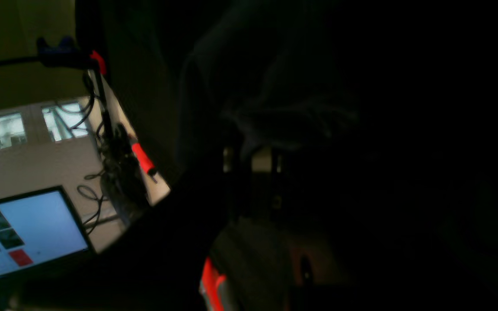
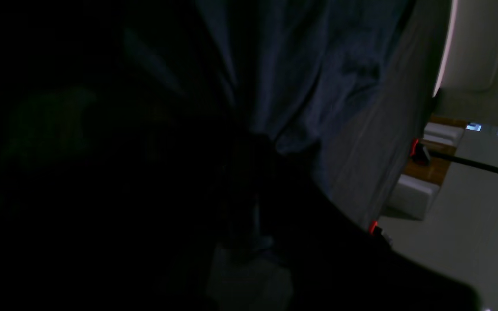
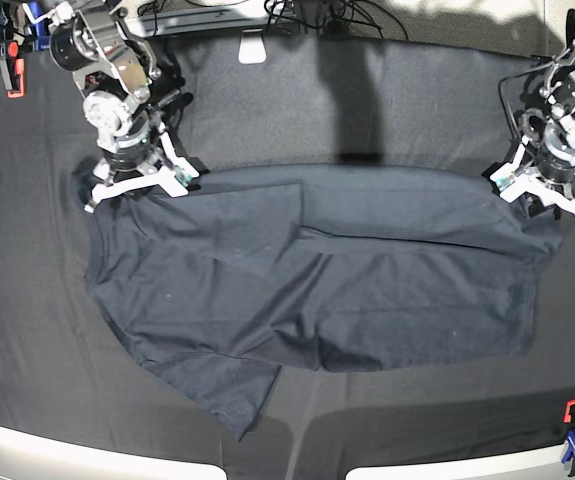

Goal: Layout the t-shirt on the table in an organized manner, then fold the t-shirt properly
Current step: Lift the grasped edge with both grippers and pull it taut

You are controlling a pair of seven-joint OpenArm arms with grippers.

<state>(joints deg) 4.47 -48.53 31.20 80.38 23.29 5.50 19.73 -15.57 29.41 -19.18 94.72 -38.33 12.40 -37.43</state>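
In the base view the right claw [image 3: 132, 182] sits at the left, at the far-left corner of the shirt [image 3: 307, 285]. Its pale fingers [image 3: 172, 178] are raised above the worktop at the cloth edge, and its jaws are pressed together. Whether cloth is caught between them cannot be told here; the right wrist view is very dark and shows only bluish folds of shirt [image 2: 301, 73] bunching in towards the claw.

The shirt lies spread across the middle of the black worktop [image 3: 387, 100], long side running left to right. It is mostly flat, with creases through the centre. One flap hangs off the near-left part and comes to a point toward the front rim. The far edge is fairly straight between the two claws.

At the right, the left claw [image 3: 539, 190] rests at the shirt's far-right corner, jaws pressed together, with the cloth edge touching it. The left wrist view is nearly black around the claw; it shows a lit screen [image 1: 20, 233] and tangled cables [image 1: 115, 160] off to one side.

A red clamp [image 3: 572, 412] with a blue one sits at the near-right corner of the worktop.
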